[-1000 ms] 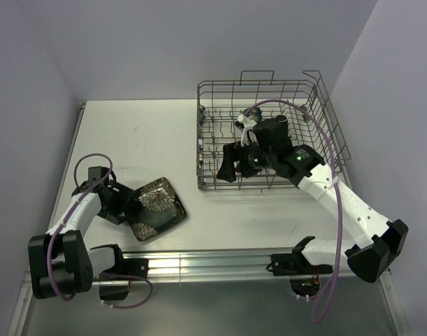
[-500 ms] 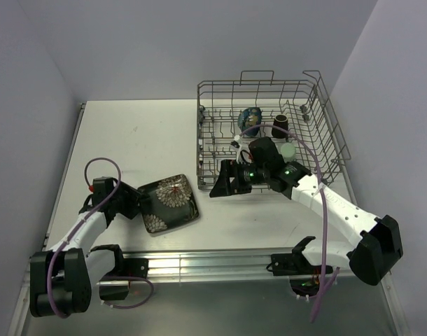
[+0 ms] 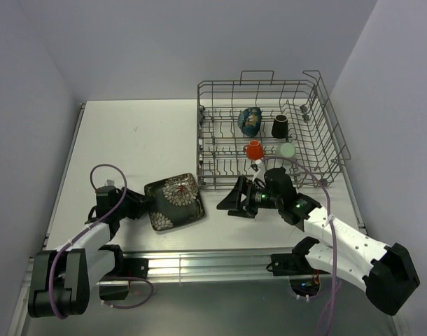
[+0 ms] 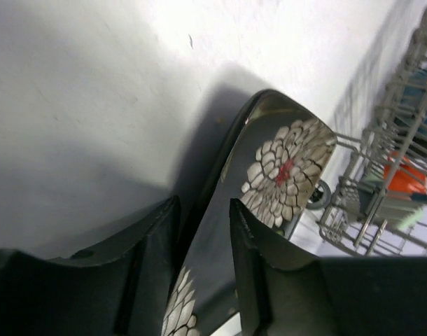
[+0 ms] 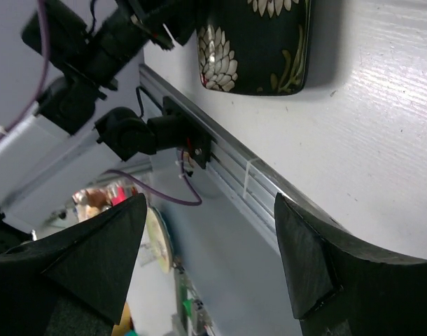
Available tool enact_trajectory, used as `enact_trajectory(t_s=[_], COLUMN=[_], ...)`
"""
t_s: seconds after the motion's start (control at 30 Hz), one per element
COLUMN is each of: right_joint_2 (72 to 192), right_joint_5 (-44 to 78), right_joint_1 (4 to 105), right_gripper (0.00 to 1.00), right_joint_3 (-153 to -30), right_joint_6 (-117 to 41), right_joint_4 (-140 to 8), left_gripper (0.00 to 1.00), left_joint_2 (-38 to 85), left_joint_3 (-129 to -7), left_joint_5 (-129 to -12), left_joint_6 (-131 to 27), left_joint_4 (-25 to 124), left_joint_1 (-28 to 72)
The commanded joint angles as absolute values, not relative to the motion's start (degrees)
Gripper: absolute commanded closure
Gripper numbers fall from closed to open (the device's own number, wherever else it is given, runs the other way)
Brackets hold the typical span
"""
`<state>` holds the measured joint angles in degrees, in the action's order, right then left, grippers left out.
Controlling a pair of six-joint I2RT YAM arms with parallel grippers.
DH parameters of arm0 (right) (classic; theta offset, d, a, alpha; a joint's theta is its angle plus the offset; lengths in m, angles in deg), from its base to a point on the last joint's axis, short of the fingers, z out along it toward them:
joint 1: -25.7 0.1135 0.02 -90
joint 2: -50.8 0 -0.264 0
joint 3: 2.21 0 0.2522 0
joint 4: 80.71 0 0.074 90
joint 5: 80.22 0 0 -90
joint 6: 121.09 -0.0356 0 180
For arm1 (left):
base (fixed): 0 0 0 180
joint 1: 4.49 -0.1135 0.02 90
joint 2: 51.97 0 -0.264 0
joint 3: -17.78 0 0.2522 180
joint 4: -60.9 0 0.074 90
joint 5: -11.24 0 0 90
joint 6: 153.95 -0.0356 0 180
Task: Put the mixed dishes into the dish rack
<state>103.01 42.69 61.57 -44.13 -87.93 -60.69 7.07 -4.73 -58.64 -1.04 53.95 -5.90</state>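
Top external view: we list the white worktop (image 3: pixel 143 133) with the dish rack (image 3: pixel 201 140) standing in the upper right of the frame. Inside the rack we count four pieces: the dark bowl (image 3: pixel 250 120) lying on its side at the rear, the small brown cup (image 3: pixel 281 126) just beside it to the right, the small orange cup (image 3: pixel 253 150) nearer the front wall, and the pale green cup (image 3: pixel 288 150) to its right. The dark square plate (image 3: pixel 175 201) is outside the rack, at lower centre-left of the frame and just beside the rack's front left corner. It is tilted, and the left gripper (image 3: pixel 145 204) has its jaws closing on the plate's left rim. The right gripper (image 3: pixel 229 202) sits in front of the rack at lower centre, jaws spread wide and holding nothing. Left wrist view: we note the two dark fingers (image 4: pixel 154 266) closing over the plate's rim, the flowered face of the plate reaching toward the upper right, its shadow on the worktop behind, and the rack wires with the orange cup at the right edge. Right wrist view: we enter both jaws far apart at the bottom corners, nothing between them, the plate's corner at top centre, the left arm at upper left, and the aluminium rail (image 5: pixel 220 161) running diagonally below.
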Motion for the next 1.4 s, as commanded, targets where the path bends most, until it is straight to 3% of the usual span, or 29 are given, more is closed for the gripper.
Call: enact_trajectory(t_s=[0.0,0.17,0.27,0.3,0.47,0.6,0.67,0.93,1.1,1.37], right_joint_2=[99.32,98.70,98.35,98.18,100.54,102.13,102.30,104.76,105.64,106.96], right_joint_5=[39.06,37.99,38.52,38.17,37.55,37.03,36.33,35.54,32.54,33.08], right_joint_1=[61.82,61.29,61.29,61.38,61.29,61.29,61.29,62.96,67.44,75.61], right_gripper=[0.20,0.20,0.20,0.20,0.20,0.20,0.18,0.16,0.17,0.18], right_joint_3=[-44.10,-41.47,-40.32,-40.58,-46.71,-51.03,-51.48,-42.96,-43.48,-39.26], right_joint_6=[-94.55,-98.23,-99.82,-99.74,-94.57,-90.34,-89.89,-104.91,-105.62,-119.33], right_joint_4=[-64.35,-63.35,-64.40,-63.62,-57.73,-52.20,-51.49,-65.37,-62.21,-69.95], left_gripper=[0.60,0.66,0.98,1.00,1.00,1.00,1.00,1.00,1.00,1.00], left_joint_2=[9.02,9.02,11.39,12.87,11.32,-5.16,-5.39,-9.52,-10.48,-11.46], left_joint_3=[2.86,3.32,1.65,0.87,-0.11,-1.77,-3.97,-18.20,-22.34,-21.02], left_joint_5=[-56.80,-57.04,-57.14,-56.79,-55.12,-56.34,-58.61,-63.72,-64.08,-62.49], left_joint_6=[-1.38,-1.20,-0.76,-0.59,-0.76,3.43,4.59,-0.84,-3.05,-2.08], left_joint_4=[55.91,58.58,56.73,55.94,48.83,35.05,29.25,8.24,4.34,4.78], left_joint_1=[-5.02,-4.93,-2.73,-2.30,-2.12,0.93,3.23,4.65,4.74,5.88])
